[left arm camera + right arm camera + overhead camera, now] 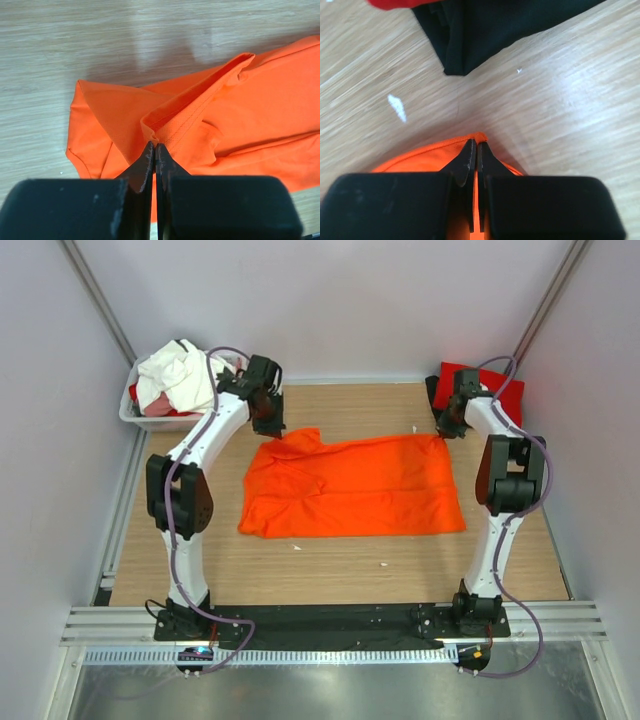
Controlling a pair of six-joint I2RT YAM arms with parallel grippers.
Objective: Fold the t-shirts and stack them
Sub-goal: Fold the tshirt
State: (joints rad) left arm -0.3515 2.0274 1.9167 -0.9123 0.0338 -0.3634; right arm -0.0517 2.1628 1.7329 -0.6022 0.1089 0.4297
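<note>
Toward the far tabletop (330,565) edge, we have left gripper (155,150) and right gripper (476,147) each pinched closed on a corner of the orange shirt (350,490).

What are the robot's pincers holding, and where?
Both hold the bright orange cloth t-shirt: the left pincer pinches a folded edge at its far-left corner, the right pincer its far-right corner.

A bright orange cloth t-shirt (350,488) lies spread on the wooden tabletop (330,570). My left tool (272,430) meets its far left corner and my right tool (447,430) its far right corner. Behind the right tool sits a folded red cloth t-shirt (510,400). At far left, a white plastic tub (128,412) holds crumpled white cloth (175,375).
</note>
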